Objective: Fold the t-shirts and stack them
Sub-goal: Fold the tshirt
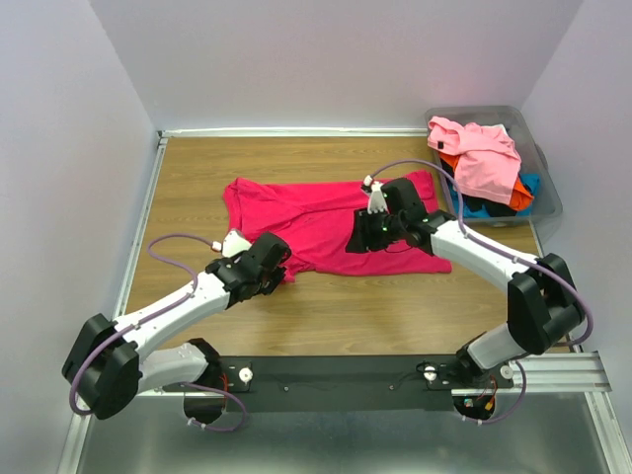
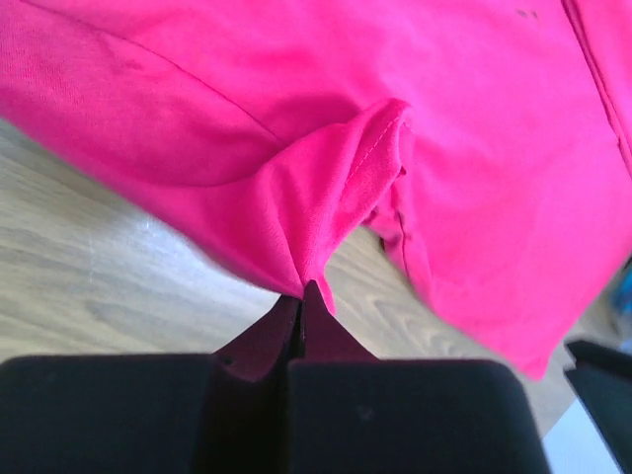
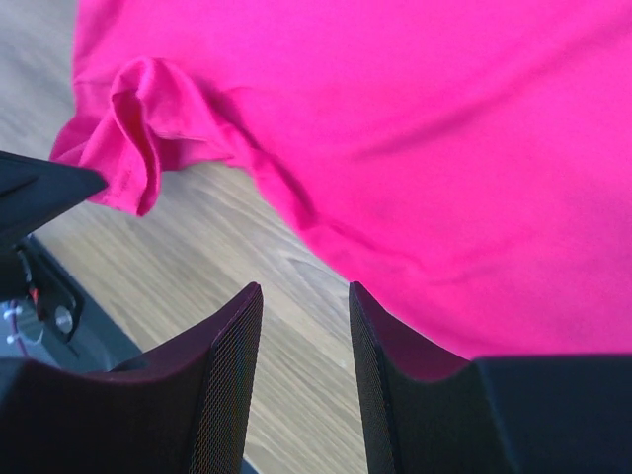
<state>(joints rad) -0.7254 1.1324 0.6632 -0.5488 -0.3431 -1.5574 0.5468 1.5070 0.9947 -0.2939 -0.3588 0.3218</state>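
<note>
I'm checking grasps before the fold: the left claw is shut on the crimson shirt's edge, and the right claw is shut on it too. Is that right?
Not quite. The left claw is shut on the crimson shirt, but the right claw is open. The right wrist view shows bare table between its fingers, with no cloth pinched.

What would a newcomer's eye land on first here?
The bright crimson-magenta t-shirt lies spread across the table, the left gripper shut on a fold of its near edge, the right gripper open over its right part. In the far right corner, a grey bin holds a heap of shirts, light pink on top.
</note>
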